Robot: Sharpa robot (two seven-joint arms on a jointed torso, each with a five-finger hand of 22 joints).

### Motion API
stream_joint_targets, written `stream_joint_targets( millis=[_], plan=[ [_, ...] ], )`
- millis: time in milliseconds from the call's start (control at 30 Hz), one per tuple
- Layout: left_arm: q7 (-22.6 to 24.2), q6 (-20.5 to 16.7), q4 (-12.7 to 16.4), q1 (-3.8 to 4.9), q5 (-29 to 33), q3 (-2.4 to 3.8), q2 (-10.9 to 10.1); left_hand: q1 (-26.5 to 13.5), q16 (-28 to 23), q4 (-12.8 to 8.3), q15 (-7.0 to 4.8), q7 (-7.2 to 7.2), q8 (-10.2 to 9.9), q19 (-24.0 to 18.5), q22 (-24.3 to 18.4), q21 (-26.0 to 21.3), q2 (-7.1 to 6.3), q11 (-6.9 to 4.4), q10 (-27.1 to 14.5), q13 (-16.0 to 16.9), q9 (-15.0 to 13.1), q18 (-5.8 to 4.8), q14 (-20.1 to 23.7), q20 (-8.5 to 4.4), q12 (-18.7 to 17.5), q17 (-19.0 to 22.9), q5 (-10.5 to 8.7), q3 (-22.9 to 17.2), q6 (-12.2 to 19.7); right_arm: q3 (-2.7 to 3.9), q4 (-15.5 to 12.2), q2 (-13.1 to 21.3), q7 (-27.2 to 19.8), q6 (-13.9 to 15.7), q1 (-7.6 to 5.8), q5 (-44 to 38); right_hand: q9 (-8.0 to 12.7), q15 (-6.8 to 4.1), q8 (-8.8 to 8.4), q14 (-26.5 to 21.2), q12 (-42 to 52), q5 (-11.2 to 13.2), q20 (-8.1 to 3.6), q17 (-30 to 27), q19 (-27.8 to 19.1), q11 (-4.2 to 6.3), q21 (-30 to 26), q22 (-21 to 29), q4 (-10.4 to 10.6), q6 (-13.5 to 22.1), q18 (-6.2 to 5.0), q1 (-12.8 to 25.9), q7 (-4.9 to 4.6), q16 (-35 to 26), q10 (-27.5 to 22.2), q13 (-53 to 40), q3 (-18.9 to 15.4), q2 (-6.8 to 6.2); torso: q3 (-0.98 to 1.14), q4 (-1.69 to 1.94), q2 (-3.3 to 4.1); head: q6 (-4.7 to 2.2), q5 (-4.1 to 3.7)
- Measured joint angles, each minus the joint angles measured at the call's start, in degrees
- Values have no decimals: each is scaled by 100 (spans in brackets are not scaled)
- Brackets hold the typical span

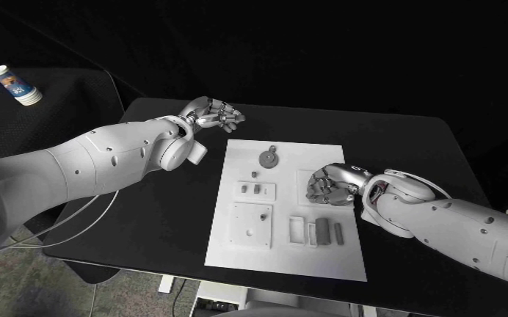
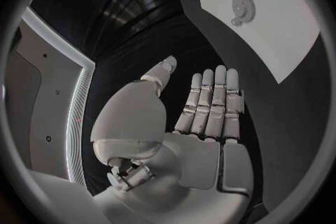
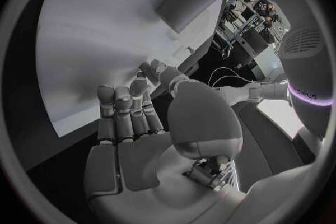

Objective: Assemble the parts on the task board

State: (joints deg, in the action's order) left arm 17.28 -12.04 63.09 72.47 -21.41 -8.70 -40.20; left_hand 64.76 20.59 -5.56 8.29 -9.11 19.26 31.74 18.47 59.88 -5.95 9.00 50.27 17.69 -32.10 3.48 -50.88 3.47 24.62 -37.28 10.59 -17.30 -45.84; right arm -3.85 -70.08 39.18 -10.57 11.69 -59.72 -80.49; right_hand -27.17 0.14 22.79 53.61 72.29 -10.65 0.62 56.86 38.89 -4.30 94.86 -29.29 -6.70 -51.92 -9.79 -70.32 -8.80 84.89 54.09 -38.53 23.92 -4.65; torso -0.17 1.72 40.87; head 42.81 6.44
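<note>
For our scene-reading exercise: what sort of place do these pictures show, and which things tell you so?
Probably a robotics lab test bench. A white task board with small grey parts lies on a black table, dark drapes hang behind it, and equipment racks stand in the room.

Your black desk [image 1: 402, 141] sits against a dark backdrop, nothing readable behind it. Small white bottle with blue label [image 1: 19, 86] stands off its far left corner. Grey cables [image 1: 64, 225] loop over the speckled floor [image 1: 95, 295], possibly carpet.

Bare black table [image 1: 402, 141] around task board [image 1: 291, 262], right hand [image 1: 330, 186] over board's right side
</note>
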Motion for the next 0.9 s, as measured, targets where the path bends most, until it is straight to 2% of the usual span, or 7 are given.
stream_joint_targets(
  millis=[200,733,900],
  plan=[
    [0,0,-1,0,0,-1,1,0,0,0,0,0,0,0,0,0,0,0,0,0,0,0,0,0,0,5,0,0,0,0,0,-25,-24,113,8,-2,-30,-34,62,54,26,0,-11,0,46,31,0,-16,-2,-135,3,-18,20,29,71,9,30,41,-1,-1,0,12,-1],
    [-2,1,2,0,0,0,-5,0,0,0,0,0,0,-21,-1,0,0,0,0,-1,1,0,0,21,0,5,0,0,0,-3,22,-48,-31,286,37,-8,-43,-13,63,77,26,0,0,-1,74,32,0,-26,-2,-168,10,-12,11,31,111,14,29,60,-7,2,-3,30,11],
    [-2,1,3,0,0,0,-8,0,0,0,0,0,0,-21,4,0,0,0,0,-1,1,1,0,21,0,4,0,0,0,-4,-8,-20,-47,327,39,-4,-42,-57,78,146,26,-7,-19,-21,136,52,0,-42,-19,-251,6,-47,44,31,173,46,143,94,-7,3,-3,39,11]
  ],
)
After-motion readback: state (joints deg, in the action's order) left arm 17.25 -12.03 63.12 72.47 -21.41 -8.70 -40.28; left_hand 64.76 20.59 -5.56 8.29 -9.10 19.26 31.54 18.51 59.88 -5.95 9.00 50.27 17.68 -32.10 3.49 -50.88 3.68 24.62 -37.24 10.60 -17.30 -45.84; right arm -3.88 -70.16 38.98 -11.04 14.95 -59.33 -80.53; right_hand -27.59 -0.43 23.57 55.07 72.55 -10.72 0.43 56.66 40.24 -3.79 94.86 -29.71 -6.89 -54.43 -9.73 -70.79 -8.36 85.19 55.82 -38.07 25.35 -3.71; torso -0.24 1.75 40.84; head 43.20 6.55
